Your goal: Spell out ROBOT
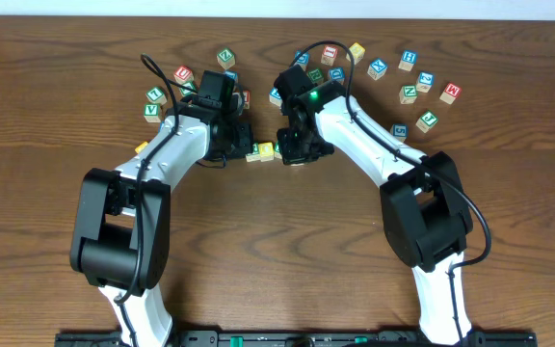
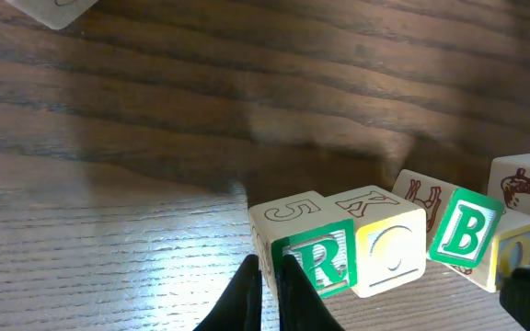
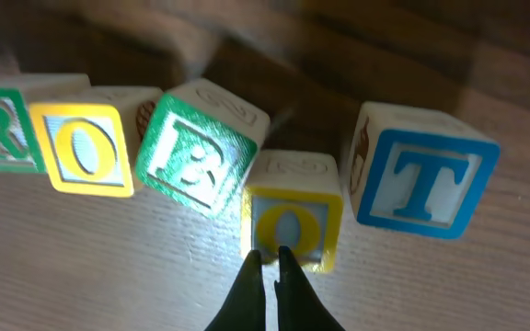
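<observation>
Left jaws, pressed together, have their tips at the R cube [image 2: 320,262]. Right jaws, also pressed together, are at the second O cube's [image 3: 293,221] near edge. First O cube [image 3: 86,147], tilted B cube [image 3: 201,152] and T cube [image 3: 426,179] complete the row on the surface [image 3: 81,267].

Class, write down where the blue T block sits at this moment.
In the right wrist view, the blue T block is at the right end of the row, just right of the second yellow O block.
</observation>
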`<state>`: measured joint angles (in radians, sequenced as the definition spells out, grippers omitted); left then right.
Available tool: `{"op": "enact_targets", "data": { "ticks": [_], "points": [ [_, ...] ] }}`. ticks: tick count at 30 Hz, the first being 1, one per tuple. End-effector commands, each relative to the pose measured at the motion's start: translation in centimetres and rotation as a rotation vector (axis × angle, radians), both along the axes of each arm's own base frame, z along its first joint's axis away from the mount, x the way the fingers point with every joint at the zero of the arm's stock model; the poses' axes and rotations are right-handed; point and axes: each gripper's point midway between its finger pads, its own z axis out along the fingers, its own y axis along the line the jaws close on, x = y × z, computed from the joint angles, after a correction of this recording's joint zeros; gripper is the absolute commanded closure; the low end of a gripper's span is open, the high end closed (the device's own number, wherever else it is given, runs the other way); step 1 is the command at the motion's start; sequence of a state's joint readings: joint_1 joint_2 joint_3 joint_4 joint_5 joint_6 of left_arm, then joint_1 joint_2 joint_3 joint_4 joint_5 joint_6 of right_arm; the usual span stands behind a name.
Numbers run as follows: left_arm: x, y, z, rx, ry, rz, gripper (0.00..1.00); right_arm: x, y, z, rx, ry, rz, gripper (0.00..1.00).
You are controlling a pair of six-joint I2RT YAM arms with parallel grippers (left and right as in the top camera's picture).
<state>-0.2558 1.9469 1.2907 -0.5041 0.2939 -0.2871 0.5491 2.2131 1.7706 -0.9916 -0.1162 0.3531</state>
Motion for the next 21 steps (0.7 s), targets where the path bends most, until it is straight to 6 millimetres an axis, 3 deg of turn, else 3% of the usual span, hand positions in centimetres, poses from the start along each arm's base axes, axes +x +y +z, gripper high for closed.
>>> {"op": "enact_targets", "data": {
  "ticks": [1, 14, 21],
  "points": [
    [-1.1, 0.0, -1.7, 0.006, 0.051, -0.007, 0.91, -0.3, 0.0, -0.5, -0.019, -0.004, -0.009, 0.98],
    [-1.0, 0.1, -1.7, 0.011, 0.048, -0.006, 0.92, 0.8, -0.1, -0.5, -0.031, -0.055, -0.027, 0.95],
    [0.4, 0.7, 1.3, 0.048, -0.046, 0.000, 0.92, 0.8, -0.2, -0.7, -0.030, -0.055, -0.034, 0.95]
  ]
}}
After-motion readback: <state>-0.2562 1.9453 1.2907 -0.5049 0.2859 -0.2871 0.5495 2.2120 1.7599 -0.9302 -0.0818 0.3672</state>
